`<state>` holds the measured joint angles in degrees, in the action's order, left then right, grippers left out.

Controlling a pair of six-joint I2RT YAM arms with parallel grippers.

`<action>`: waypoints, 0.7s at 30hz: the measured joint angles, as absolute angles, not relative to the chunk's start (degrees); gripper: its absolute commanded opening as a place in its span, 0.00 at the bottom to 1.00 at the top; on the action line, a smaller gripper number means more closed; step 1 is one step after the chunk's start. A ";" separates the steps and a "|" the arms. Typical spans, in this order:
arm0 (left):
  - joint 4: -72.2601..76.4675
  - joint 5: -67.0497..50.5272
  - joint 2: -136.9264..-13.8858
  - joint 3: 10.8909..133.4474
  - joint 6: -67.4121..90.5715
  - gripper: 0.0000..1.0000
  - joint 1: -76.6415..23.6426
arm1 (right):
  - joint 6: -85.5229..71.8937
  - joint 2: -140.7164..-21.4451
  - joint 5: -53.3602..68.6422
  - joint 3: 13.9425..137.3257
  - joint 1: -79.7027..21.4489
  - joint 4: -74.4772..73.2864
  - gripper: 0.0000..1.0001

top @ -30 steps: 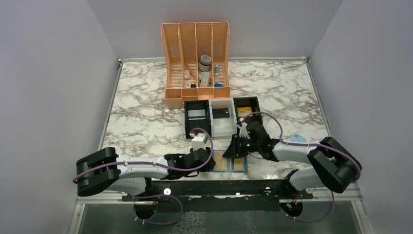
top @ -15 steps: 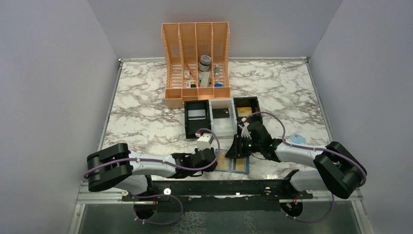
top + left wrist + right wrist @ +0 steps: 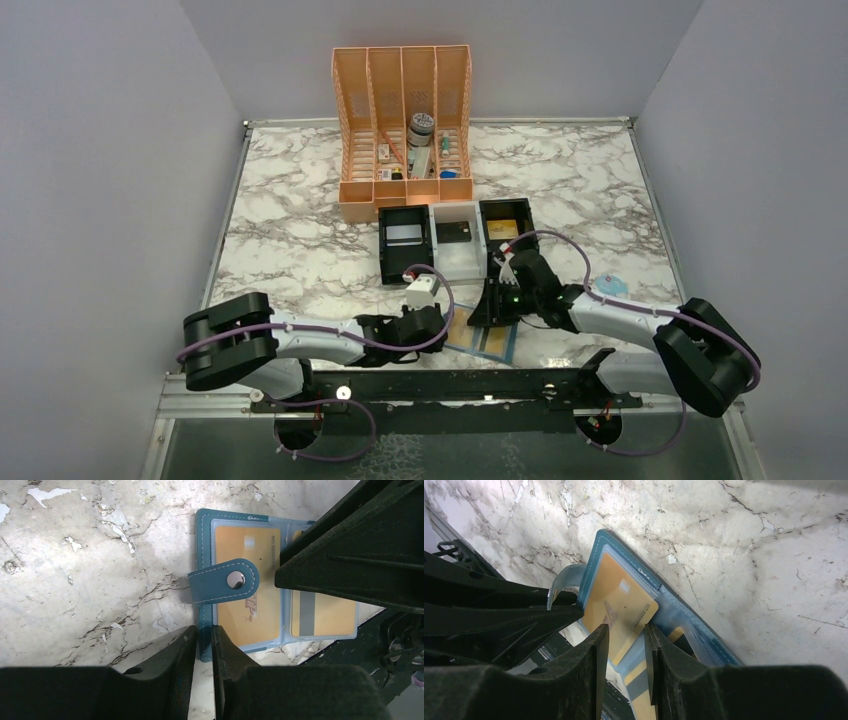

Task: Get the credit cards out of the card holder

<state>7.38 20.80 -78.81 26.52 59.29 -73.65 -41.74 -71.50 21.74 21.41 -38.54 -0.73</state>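
The blue card holder [image 3: 482, 340] lies open near the table's front edge, between both grippers. In the left wrist view the card holder [image 3: 205, 525] shows two gold credit cards [image 3: 250, 610] [image 3: 325, 615] in its pockets, with its snap tab [image 3: 222, 582] folded over. My left gripper [image 3: 204, 632] is shut on the holder's left edge; it also shows in the top view [image 3: 440, 330]. My right gripper [image 3: 623, 630] stands over the holder, jaws a little apart. One credit card [image 3: 624, 605] sticks out of its pocket at an angle, below the gap. The right gripper also shows in the top view [image 3: 495, 312].
The black-and-white three-compartment tray [image 3: 457, 270] sits just behind the holder, with a silver card [image 3: 404, 234], a dark card [image 3: 456, 233] and a gold card [image 3: 502, 229]. An orange organizer [image 3: 405, 100] stands farther back. A pale blue packet [image 3: 612, 285] lies right. The black rail [image 3: 450, 385] borders the front.
My left gripper has moved right to the holder's left edge. The holder has turned slightly, its right end swinging toward the front edge. The right gripper shifted a little right.
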 measured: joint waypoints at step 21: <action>8.51 20.16 -77.17 24.34 62.02 0.14 -79.61 | -42.04 -76.75 17.47 26.48 -43.64 -0.19 0.29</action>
<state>8.51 20.16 -77.17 24.34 62.02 -79.61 -42.04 -76.75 17.47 26.48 -43.64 -0.19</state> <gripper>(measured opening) 0.118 0.252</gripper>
